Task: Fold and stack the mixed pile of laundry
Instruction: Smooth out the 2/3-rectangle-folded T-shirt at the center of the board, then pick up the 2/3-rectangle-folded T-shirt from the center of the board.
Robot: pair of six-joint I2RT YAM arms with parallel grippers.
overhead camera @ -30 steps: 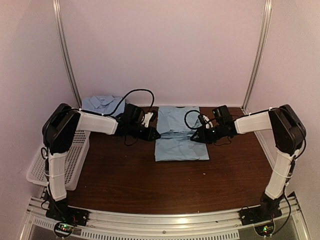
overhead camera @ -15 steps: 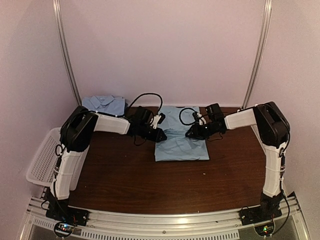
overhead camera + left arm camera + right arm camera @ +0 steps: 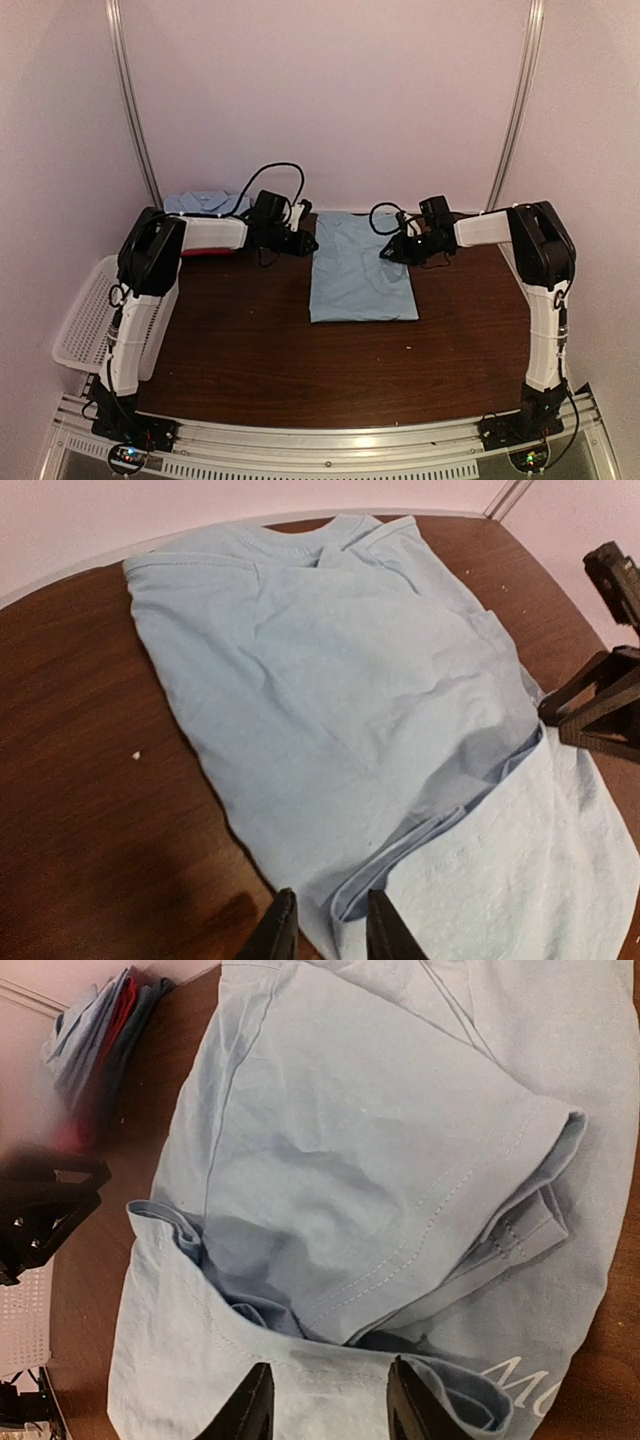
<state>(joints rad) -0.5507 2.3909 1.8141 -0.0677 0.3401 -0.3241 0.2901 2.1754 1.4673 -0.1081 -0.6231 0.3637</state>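
so the light blue shirt (image 3: 362,275) lies flat between my grippers, long axis crosswise to both, left gripper (image 3: 330,910) barely cracked open, right gripper (image 3: 330,1375) a bit wider, both empty over their own side edges, neither really nearer

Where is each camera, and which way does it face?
Top external: high behind the robot, looking down at the table; left arm, right arm show.
Left wrist: behind the left pincer at bottom, facing across the blue shirt toward the back wall, right pincer at the right edge.
Right wrist: behind the right pincer at bottom, facing across the shirt toward the back of the table, left pincer at the left edge.
Shared: shirt in all three.
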